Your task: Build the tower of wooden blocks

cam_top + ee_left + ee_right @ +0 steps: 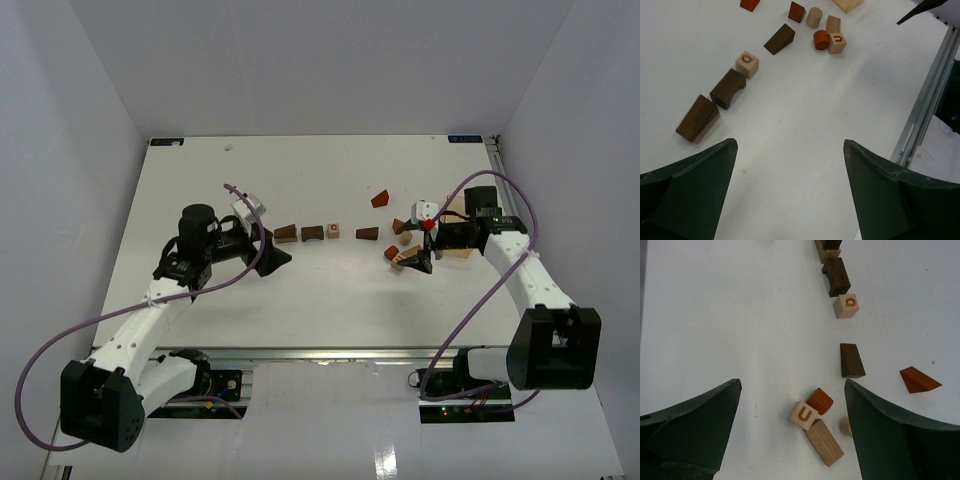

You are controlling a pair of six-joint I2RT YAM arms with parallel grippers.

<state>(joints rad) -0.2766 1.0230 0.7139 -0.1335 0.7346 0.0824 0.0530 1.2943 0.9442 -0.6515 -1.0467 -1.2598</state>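
Wood block tower (pixel 392 253) is not a tower yet: it is only small blocks lying flat on the white table (pixel 330 320), just one on top of another. A bunch of them sits toward the right edge. From there a line of blocks runs across the middle toward the left edge. Your right gripper (pixel 792 382) is wide open with nothing in it, and it hangs just beside the bunch. Ahead of its fingers you can see the red-brown wooden cylinder (pixel 819 400) touching the tan wooden cube with a U on it (pixel 803 413). The long tan wooden block (pixel 824 442) touches that one too. The long block lies on a slant to the gap between the fingers, so I think you must turn the wrist before you close on it. Your left gripper (pixel 790 145) is open and empty as well. It sits at the left end of the line, nearest the dark brown wooden wedge (pixel 697 119), with the dark brown wooden arch (pixel 728 88) next along. So the right arm is nearer the bunch, and the left arm is nearer the wedge. A tan wooden box or tray shows under the right arm; every block but the wedge rests on the table itself.
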